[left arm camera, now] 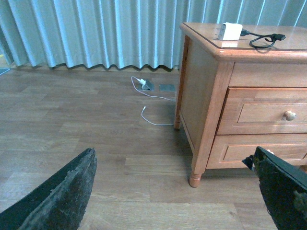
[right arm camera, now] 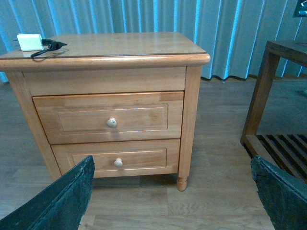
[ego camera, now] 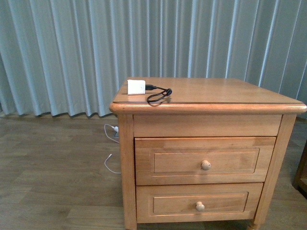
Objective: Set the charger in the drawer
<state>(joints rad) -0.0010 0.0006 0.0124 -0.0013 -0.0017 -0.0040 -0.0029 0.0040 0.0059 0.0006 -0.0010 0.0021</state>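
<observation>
Nightstand [ego camera: 216, 91]: one. Drawers: two, namely one taller drawer [ego camera: 172, 162] and one shorter drawer [ego camera: 168, 203]. Round knobs [ego camera: 206, 165] [ego camera: 200, 206]: two. Charger [ego camera: 136, 87]: one. White floor cable [left arm camera: 142, 82]: one.

The wooden nightstand [ego camera: 225, 91] stands on a brown wood floor [ego camera: 53, 182]. On its flat top, near the front left corner, lies the small white charger [ego camera: 136, 87]. Its black cable [ego camera: 167, 91] sits in a loop just beside it, also on the top. A thin white cable [ego camera: 115, 129] lies on the floor next to the nightstand.
</observation>
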